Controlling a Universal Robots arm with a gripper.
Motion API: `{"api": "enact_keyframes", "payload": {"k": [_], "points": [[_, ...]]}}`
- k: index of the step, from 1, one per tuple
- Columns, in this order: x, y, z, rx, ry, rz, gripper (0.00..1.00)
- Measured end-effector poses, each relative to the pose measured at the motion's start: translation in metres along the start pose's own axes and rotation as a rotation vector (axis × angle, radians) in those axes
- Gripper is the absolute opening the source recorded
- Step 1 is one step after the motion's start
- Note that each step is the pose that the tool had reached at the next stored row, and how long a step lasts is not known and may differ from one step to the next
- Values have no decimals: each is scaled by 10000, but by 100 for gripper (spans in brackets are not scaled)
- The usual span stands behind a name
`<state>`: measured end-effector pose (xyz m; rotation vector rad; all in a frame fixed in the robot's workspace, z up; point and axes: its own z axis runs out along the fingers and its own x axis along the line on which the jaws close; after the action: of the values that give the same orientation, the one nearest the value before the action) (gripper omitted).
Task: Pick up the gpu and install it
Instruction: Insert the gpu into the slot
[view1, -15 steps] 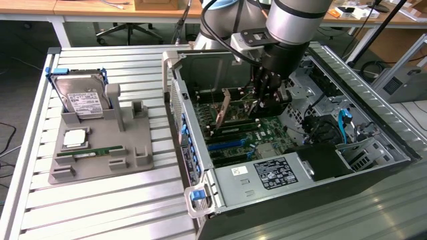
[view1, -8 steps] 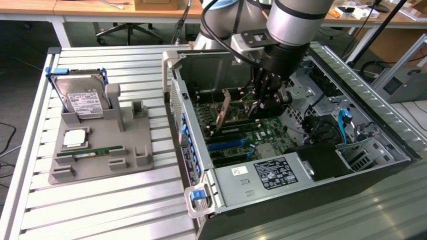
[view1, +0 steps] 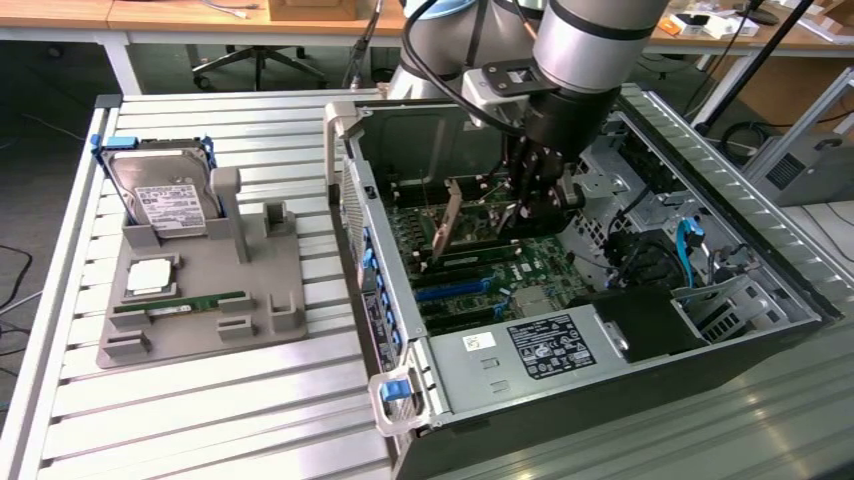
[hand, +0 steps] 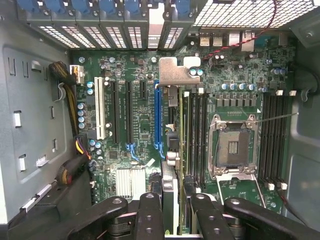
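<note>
The gpu (hand: 175, 75) is seen edge-on in the wrist view, its silvery bracket toward the case's rear slots. My gripper (hand: 174, 200) is shut on it, black fingers (hand: 150, 215) pressing on either side. The card hangs over the motherboard (hand: 140, 125), right beside the long blue slot (hand: 158, 120); whether it touches the slot I cannot tell. In the exterior view the gripper (view1: 534, 205) reaches down into the open computer case (view1: 400, 330), with the gpu (view1: 461, 225) standing upright over the board.
On the slatted table, a grey fixture (view1: 200, 330) at the exterior view's left holds a hard drive (view1: 160, 195), a green memory stick (view1: 180, 302) and a small square chip (view1: 150, 275). The power supply (view1: 541, 345), cables and case walls crowd the gripper. An open CPU socket (hand: 235, 145) lies nearby.
</note>
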<state>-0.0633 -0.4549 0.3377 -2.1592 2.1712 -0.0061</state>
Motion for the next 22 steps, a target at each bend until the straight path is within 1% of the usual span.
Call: {"api": "enact_keyframes", "payload": {"k": [9, 11, 22], "points": [[27, 1, 1, 0, 0, 0, 27], [57, 4, 3, -1, 0, 0, 27], [78, 6, 4, 0, 0, 0, 27]]}}
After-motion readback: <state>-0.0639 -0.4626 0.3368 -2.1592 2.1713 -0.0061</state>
